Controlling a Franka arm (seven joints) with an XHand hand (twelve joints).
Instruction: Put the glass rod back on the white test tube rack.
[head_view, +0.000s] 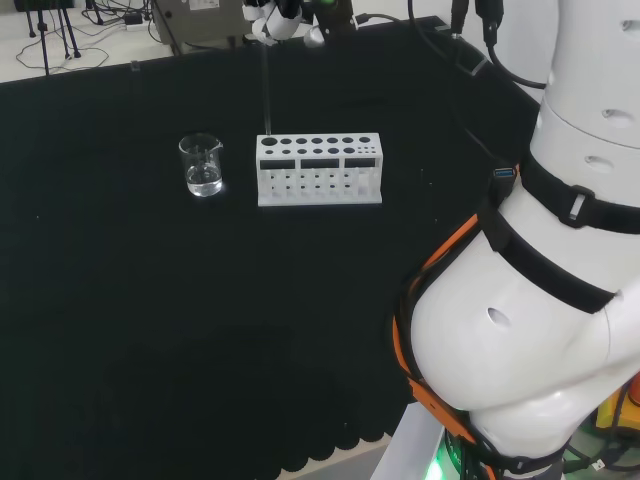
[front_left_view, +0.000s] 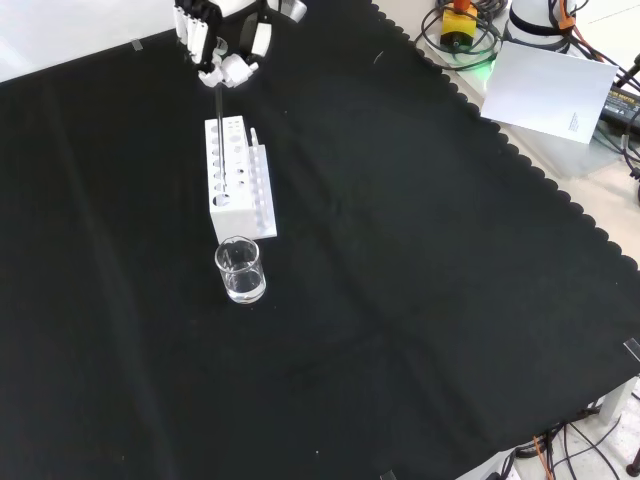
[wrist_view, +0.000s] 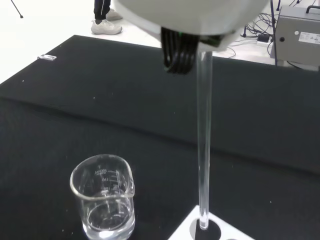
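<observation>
Beaker (wrist_view: 103, 197) sitting closest in wrist view, holding little clear liquid, standing on black cloth (front_left_view: 400, 250) just beside white test tube rack (head_view: 319, 168); in head view beaker lying left of rack. Glass rod (wrist_view: 203, 145) hanging upright over rack, lower tip sitting in large hole at rack's beaker-side end. Hand (front_left_view: 222, 50) hovering above rack, fingers curling round rod's upper end, pinching it. White arm links (head_view: 540, 300) standing well right of rack in head view
</observation>
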